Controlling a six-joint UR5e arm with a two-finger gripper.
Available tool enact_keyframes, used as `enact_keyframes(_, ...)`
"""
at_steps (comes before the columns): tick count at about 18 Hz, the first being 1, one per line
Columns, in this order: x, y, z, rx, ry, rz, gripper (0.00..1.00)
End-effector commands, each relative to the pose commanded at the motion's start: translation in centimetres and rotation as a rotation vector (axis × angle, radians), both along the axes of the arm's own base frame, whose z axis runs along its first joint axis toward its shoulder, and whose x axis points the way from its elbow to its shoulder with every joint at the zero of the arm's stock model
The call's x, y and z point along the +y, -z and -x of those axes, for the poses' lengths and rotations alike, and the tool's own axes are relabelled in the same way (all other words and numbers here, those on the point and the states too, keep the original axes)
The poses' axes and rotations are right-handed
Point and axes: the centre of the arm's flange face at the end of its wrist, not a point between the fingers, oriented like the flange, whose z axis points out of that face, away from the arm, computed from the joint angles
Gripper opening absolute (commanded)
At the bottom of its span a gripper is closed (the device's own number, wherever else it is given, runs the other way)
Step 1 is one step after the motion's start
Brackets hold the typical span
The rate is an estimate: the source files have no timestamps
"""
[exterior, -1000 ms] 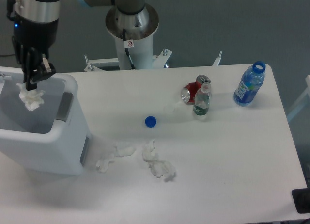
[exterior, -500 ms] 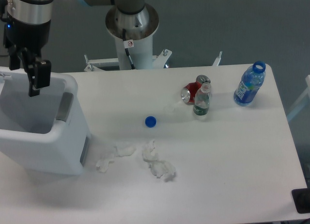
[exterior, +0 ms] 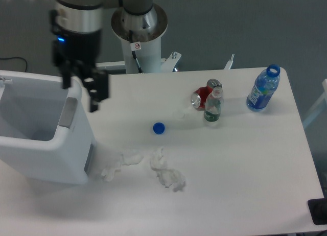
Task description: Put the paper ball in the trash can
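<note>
White plastic of the trash can sits beside my jaws, which hang parted and hold nothing above its right rim. No paper ball shows; I judge it lies hidden inside, so the task looks done.

My one fixed camera looks down from high at the table's front, facing my arm's base, taking in the whole tabletop from a moderate distance
</note>
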Motion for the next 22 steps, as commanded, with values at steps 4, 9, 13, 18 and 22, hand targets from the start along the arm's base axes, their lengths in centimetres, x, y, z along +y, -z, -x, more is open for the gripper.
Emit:
enact_keyframes(4, -1.0, 4.7, 4.0, 0.071, 0.026, 0.175, 1.0)
enact_keyframes(9, -0.7, 9.6, 8.0, 0.048, 0.049, 0.268, 1.0)
enact_keyframes(13, -1.0, 12.6, 11.0, 0.022, 0.041, 0.295, 1.0)
enact_keyframes(18, -0.6, 14.3, 11.9, 0.019, 0.043, 0.293, 1.0)
enact_keyframes(22, -0.3, 15.7, 12.2, 0.001, 0.037, 0.301, 1.0)
